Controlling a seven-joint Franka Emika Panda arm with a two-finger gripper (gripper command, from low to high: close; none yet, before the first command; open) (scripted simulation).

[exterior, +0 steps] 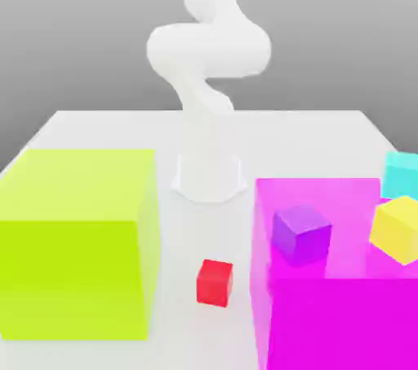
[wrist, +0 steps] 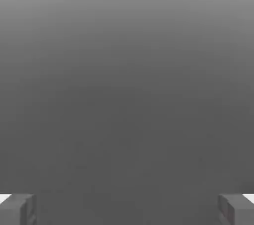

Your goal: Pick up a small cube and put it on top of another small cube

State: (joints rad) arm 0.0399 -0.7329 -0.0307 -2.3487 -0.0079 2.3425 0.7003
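Note:
The small cube (exterior: 215,282), plain red, rests on the white table between the big lime block and the big magenta block, near the front. The white arm (exterior: 208,58) rises from its base at the table's middle and leaves the exterior view at the top. In the hand view my gripper (wrist: 127,209) is open: its two grey fingertips (wrist: 18,209) stand far apart at the picture's edges with only a blank grey background between them. Nothing is held.
A big lime block (exterior: 77,242) fills the exterior view's left. A big magenta block (exterior: 343,278) stands on the right, with a small purple cube (exterior: 300,234) and a small yellow cube (exterior: 398,228) on it. A cyan cube (exterior: 402,174) sits behind.

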